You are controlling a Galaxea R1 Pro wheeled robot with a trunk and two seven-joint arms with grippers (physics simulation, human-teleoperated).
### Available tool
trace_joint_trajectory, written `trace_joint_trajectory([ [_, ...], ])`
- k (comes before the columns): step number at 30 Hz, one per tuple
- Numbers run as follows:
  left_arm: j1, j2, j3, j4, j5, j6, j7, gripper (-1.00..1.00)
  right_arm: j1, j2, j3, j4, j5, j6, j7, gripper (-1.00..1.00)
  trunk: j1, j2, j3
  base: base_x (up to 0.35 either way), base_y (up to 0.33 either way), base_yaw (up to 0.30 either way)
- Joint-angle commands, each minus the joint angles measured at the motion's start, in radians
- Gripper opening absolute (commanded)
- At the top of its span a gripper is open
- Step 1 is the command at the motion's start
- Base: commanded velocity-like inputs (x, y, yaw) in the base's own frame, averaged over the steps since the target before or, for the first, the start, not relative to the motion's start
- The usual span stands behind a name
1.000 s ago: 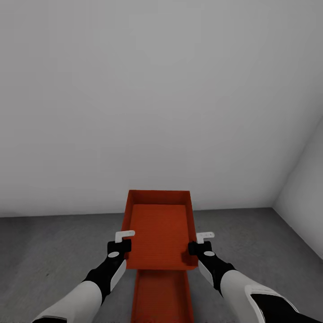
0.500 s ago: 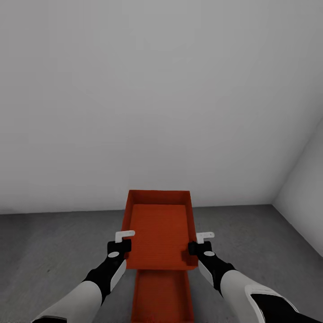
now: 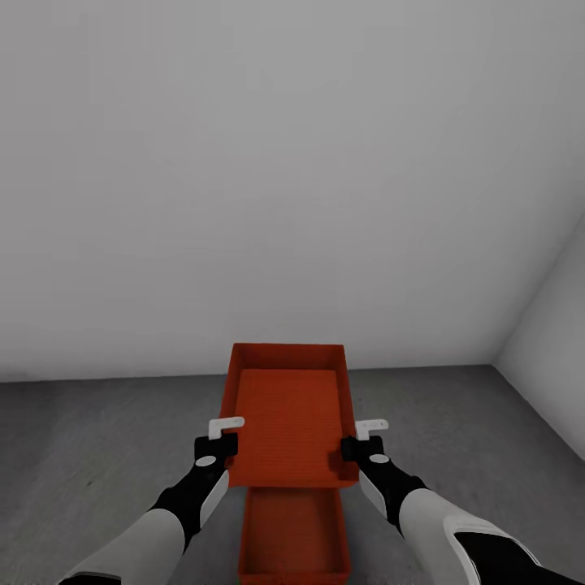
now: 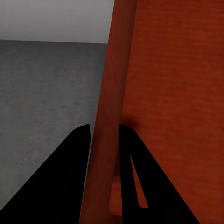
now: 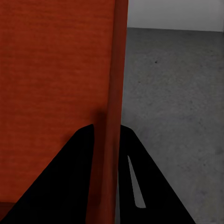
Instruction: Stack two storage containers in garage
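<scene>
Neither the arms nor the held box was seen to have shifted since the earlier frames; but the foot of the wall sat slightly higher in the head view, and the lower box at the bottom centre showed more of its near wall than before.

An upper storage container [image 3: 287,414], orange-red and open-topped, was held in the lower centre of the head view. The left gripper [image 3: 218,443] was clamped on its left wall and the right gripper [image 3: 357,443] on its right wall. In the left wrist view, the dark fingers [image 4: 70,177] were seen on either side of the orange wall, pressed against it. In the right wrist view, the fingers [image 5: 77,172] were likewise closed on the wall from both sides.

A second storage container [image 3: 292,536] was seen directly below the held one, at the bottom centre of the frame, resting on the dark grey floor [image 3: 97,455]. Whether the two boxes touched could not be told.

A plain white-grey wall [image 3: 284,179] took up the upper two thirds of the head view, and a second wall [image 3: 552,357] met it at the right edge.
</scene>
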Motion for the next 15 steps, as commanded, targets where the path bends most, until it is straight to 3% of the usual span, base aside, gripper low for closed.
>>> trace_joint_trajectory([
  [1, 0.000, 0.043, 0.003, 0.001, 0.001, -0.003, 0.013, -1.00, -0.002, 0.000, -0.081, -0.041, -0.012, -0.003, -0.041, -1.00, 0.000, -0.001, -0.003, 0.000, 0.000, 0.000],
  [15, 0.000, 0.042, 0.003, 0.001, 0.000, -0.003, 0.013, -1.00, -0.002, 0.000, -0.080, -0.041, -0.012, -0.004, -0.041, -1.00, 0.000, -0.001, -0.026, 0.000, 0.000, 0.000],
])
